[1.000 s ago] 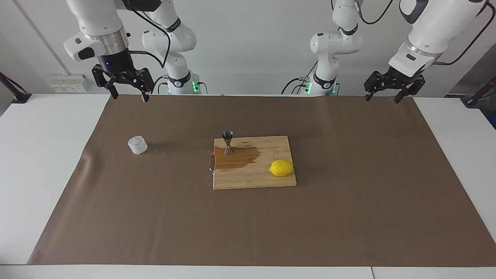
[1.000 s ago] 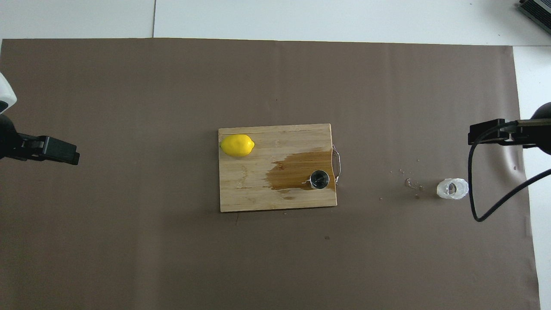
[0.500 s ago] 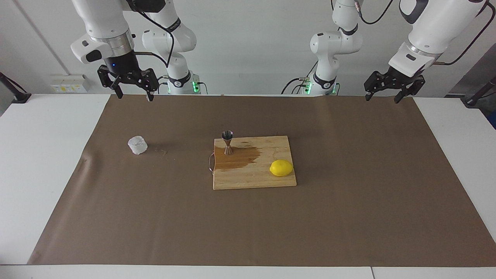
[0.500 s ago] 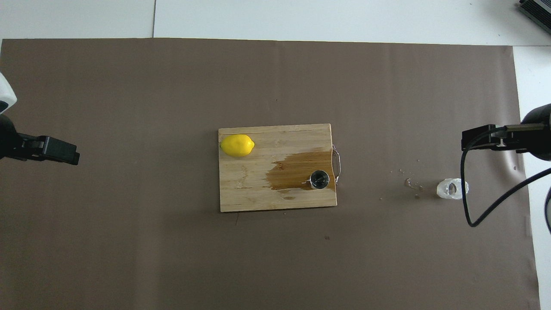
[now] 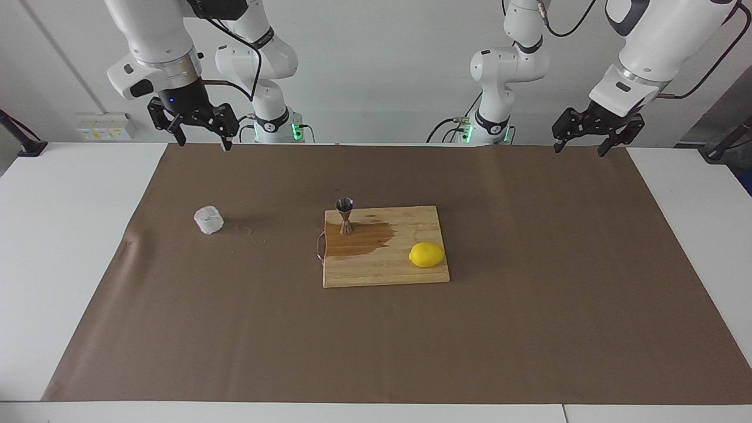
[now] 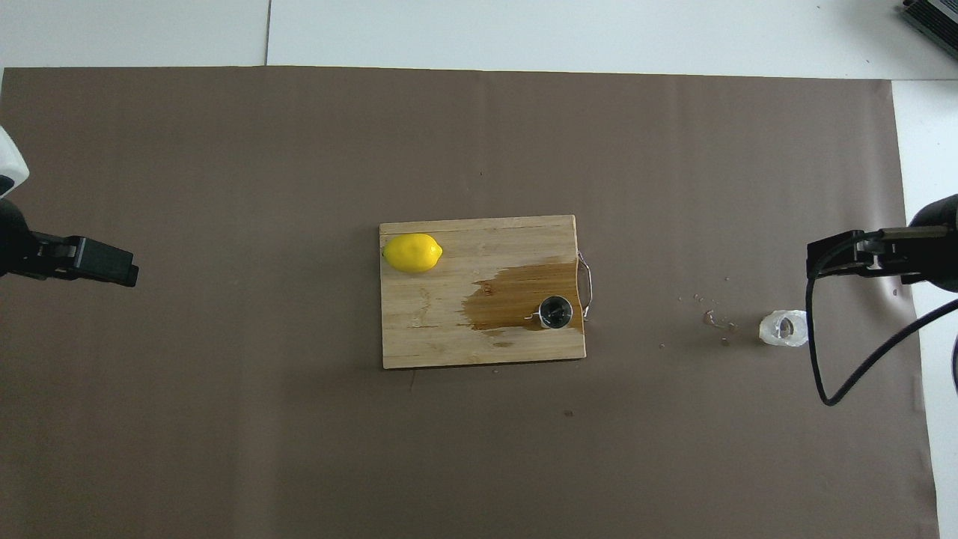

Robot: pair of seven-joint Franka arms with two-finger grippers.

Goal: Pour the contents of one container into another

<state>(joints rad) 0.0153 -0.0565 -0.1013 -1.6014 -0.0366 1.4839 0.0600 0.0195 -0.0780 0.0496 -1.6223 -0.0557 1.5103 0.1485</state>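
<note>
Hanging high over the brown paper sheet (image 5: 376, 329), your right hand (image 5: 201, 141) has its fingers spread and empty, at the right arm's end of the bench (image 5: 64, 247). Your left hand (image 5: 578, 148) waits with fingers apart and empty over the same sheet at the left arm's end. You'll find the squat clear glass tumbler (image 5: 208, 220) upright on the paper, well apart from the cutting board (image 5: 382, 267). On that board the steel jigger (image 5: 345, 216) stands in a dark wet patch (image 5: 364, 239), with the lemon (image 5: 426, 255) at the corner toward the left arm.
</note>
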